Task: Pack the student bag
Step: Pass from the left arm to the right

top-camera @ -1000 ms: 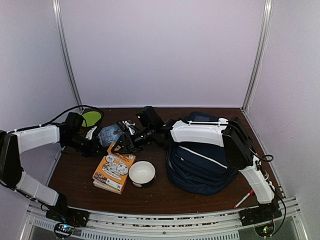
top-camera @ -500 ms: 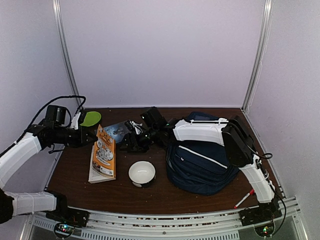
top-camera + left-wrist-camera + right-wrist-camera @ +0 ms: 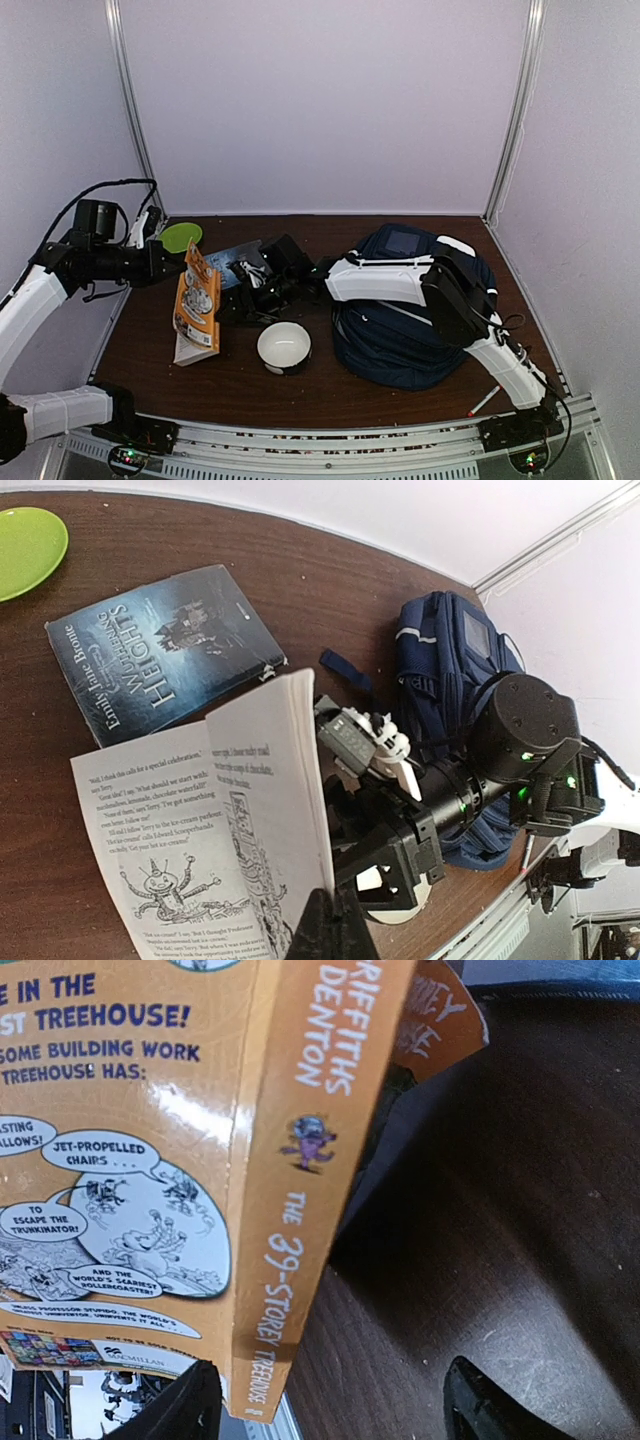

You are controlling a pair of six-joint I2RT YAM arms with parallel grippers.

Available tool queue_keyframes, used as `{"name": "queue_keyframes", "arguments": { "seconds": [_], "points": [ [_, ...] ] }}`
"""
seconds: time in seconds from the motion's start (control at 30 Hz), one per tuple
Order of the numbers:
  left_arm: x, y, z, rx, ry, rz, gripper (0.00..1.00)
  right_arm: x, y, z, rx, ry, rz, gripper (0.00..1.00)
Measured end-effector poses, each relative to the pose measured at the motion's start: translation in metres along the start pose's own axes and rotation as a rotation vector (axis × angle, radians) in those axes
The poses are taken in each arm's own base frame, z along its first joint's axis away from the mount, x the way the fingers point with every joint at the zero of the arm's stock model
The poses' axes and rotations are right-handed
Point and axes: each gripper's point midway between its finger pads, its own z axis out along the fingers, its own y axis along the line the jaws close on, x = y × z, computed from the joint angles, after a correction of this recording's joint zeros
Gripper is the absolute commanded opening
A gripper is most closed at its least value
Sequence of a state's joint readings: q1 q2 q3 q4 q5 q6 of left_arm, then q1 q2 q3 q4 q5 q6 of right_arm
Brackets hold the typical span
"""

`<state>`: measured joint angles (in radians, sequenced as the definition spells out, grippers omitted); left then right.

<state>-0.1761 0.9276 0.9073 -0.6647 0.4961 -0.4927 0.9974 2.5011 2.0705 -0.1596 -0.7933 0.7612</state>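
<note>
Clenching the left gripper point(image 3: 330, 925) on the top edge of an orange book point(image 3: 195, 305), pages fanning open in the left wrist view. Holding that book upright and tilted, its lower corner down at the table point(image 3: 300, 400); cannot tell whether touching. Spreading the right gripper point(image 3: 235, 303) wide, grasping nothing, just beside the orange book's spine, which fills the right wrist view above the dark fingertips point(image 3: 190, 1410).

Nearest the bases, at the table's right edge, seeing a red-and-white pen point(image 3: 487, 398). Farther in, finding a white bowl point(image 3: 284, 346) upright, apart from the orange book and just beside the bag point(image 3: 405, 325). Noting that bag, navy with white stripes, lying on the table's right half beneath the right arm's white link and reaching toward the back wall. Left of its far end, spotting a dark book point(image 3: 165, 650) flat, cover up, titled Wuthering Heights. Farthest back on the left, a green plate point(image 3: 25, 545).
</note>
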Motion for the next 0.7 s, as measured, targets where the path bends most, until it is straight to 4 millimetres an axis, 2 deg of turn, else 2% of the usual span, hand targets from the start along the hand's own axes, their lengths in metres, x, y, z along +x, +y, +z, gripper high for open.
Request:
{"name": "queue_keyframes", "arguments": {
  "seconds": [0.07,0.23,0.37,0.5,0.7],
  "points": [
    [-0.002,-0.002,-0.001,0.004,-0.003,0.001,0.00,-0.001,0.003,0.002,-0.030,-0.002,0.013,0.81],
    [0.002,0.001,-0.001,-0.011,0.010,-0.010,0.00,-0.015,0.028,0.005,-0.172,-0.045,0.009,0.82],
    [0.004,0.007,-0.001,-0.036,0.014,-0.013,0.00,-0.019,0.033,0.011,-0.222,-0.060,0.002,0.80],
    [0.013,0.022,0.003,-0.079,0.024,-0.035,0.00,-0.015,0.026,0.024,-0.240,-0.058,0.014,0.72],
    [0.046,0.063,0.018,-0.194,0.087,-0.120,0.00,0.003,0.003,0.045,-0.226,-0.026,0.075,0.45]
  ]
}}
